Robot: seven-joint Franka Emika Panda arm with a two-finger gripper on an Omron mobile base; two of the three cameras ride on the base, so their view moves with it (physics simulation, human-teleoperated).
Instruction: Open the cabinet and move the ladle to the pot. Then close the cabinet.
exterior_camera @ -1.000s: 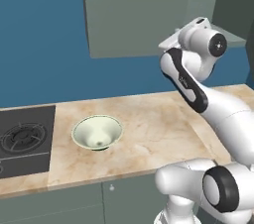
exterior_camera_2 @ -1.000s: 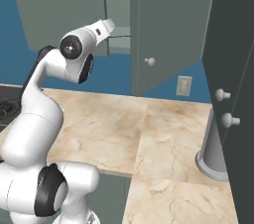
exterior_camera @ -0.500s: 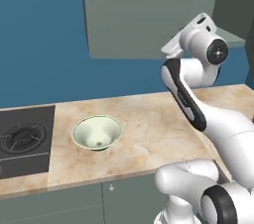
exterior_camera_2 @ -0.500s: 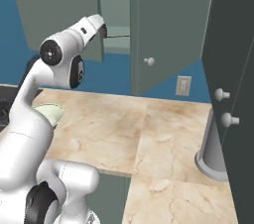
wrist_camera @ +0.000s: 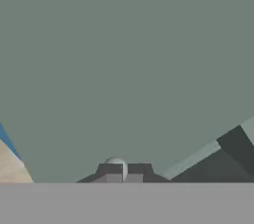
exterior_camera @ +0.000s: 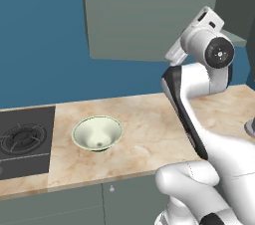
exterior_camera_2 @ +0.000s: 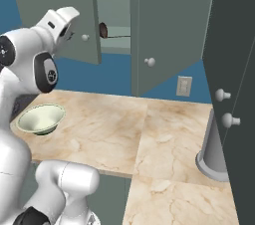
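Swung left since a second ago, the arm now has its hand up at the left door of the cabinet (exterior_camera_2: 55, 20), where before it pointed toward the gap between the doors.

Left to right in the right base view: pale bowl (exterior_camera_2: 41, 118) on the counter (exterior_camera_2: 124, 129), then the gripper (exterior_camera_2: 69, 33) just beside the small round knob (exterior_camera_2: 85, 37) on the open left door, then the ladle (exterior_camera_2: 110, 32) lying on the shelf inside, dark head left, thin handle right, well apart from the hand. Right door is also ajar. The pot is the pale bowl on the counter.

Jaws: together. In the hand view the fingertips (wrist_camera: 113, 171) stand almost shut with the pale knob peeking just behind them; they neither pinch it nor touch it.

Risk, as a judgement: a thin hold on a round knob could slip off when the arm pulls or pushes, leaving the door half open and blocking the reach to the ladle.
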